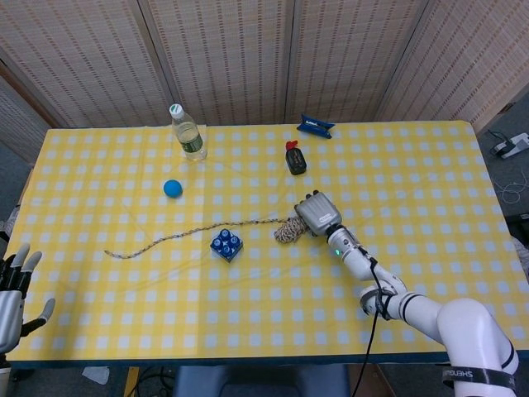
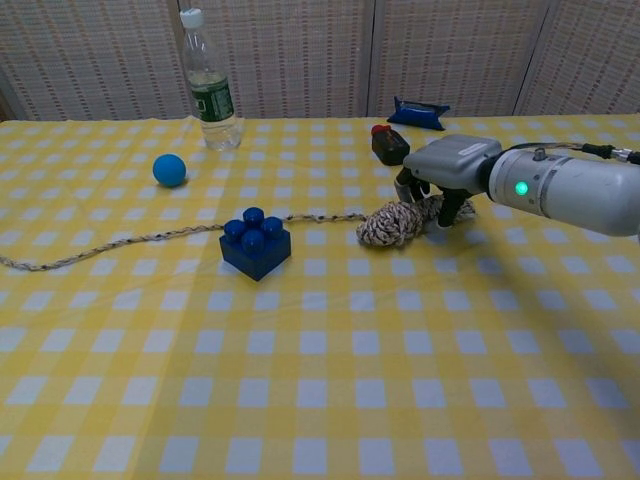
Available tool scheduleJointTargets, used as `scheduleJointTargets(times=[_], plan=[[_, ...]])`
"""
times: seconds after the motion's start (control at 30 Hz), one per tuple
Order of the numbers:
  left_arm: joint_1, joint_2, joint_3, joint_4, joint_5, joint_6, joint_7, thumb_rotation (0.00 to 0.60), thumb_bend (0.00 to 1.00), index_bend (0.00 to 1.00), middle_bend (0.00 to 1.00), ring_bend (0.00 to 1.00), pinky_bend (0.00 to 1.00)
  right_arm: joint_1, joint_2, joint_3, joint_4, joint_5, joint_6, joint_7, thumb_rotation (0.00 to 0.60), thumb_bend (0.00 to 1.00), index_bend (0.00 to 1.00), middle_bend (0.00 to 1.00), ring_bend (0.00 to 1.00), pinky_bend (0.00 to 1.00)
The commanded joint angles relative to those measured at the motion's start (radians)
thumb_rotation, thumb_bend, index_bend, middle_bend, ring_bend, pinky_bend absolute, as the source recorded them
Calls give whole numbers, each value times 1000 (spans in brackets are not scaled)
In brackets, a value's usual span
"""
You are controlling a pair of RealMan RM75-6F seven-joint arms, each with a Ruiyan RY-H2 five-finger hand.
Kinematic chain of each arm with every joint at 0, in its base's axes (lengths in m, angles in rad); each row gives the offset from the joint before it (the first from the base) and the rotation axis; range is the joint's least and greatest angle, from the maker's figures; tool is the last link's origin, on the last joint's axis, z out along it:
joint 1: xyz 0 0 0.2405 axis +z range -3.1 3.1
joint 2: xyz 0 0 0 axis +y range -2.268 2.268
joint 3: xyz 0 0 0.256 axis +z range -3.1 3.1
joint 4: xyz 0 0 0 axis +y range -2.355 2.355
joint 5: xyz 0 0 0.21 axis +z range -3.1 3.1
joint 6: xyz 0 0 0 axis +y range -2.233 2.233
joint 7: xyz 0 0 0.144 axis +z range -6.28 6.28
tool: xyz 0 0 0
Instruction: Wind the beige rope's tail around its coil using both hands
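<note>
The beige rope's coil lies mid-table on the yellow checked cloth. Its tail runs left in a loose line, passing just behind the blue brick. My right hand sits over the coil's right end, with fingers curled down on both sides of it and gripping it. My left hand hangs off the table's near left corner, far from the rope, fingers spread and empty. It does not show in the chest view.
The blue brick stands close to the coil's left. A blue ball and a water bottle are at the back left. A black item with a red cap sits just behind my right hand, and a blue packet lies at the far edge.
</note>
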Motion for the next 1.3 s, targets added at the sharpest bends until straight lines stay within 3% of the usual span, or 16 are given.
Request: scheduleJointTargets(times=[0.03, 0.37, 0.47, 0.57, 0.73, 0.97, 1.13, 1.3], plan=[[-5, 4, -5, 2, 3, 0, -3, 600, 333, 84, 0, 13, 0, -18, 27, 7, -39, -16, 30, 55, 600, 404, 705, 610, 406, 400], [-71, 50, -59, 9, -4, -50, -21, 600, 334, 104, 0, 26, 0, -93, 171, 40, -215, -55, 115, 325, 600, 455, 755, 650, 485, 522], [-106, 58, -84, 19, -23, -88, -29, 600, 333, 177, 26, 110, 0, -109, 221, 42, -266, -78, 146, 362, 600, 455, 755, 650, 489, 524], [-152, 44, -111, 46, -45, -135, -45, 600, 333, 257, 151, 230, 50, -120, 259, 41, -308, -89, 164, 363, 600, 455, 755, 650, 489, 524], [-244, 18, -129, 104, -103, -281, -7, 600, 333, 363, 373, 428, 224, -130, 292, 46, -360, -73, 172, 337, 600, 455, 755, 650, 489, 524], [-346, -41, -144, 174, -218, -452, 66, 600, 333, 449, 619, 610, 608, -130, 297, 53, -390, -50, 174, 301, 600, 454, 754, 650, 489, 524], [-409, -91, -153, 217, -293, -532, 130, 600, 333, 459, 761, 737, 794, -123, 290, 59, -402, -35, 169, 280, 600, 454, 754, 650, 489, 524], [-453, -129, -149, 239, -337, -576, 177, 600, 333, 490, 856, 834, 908, -116, 281, 63, -404, -22, 163, 264, 600, 455, 754, 650, 489, 525]])
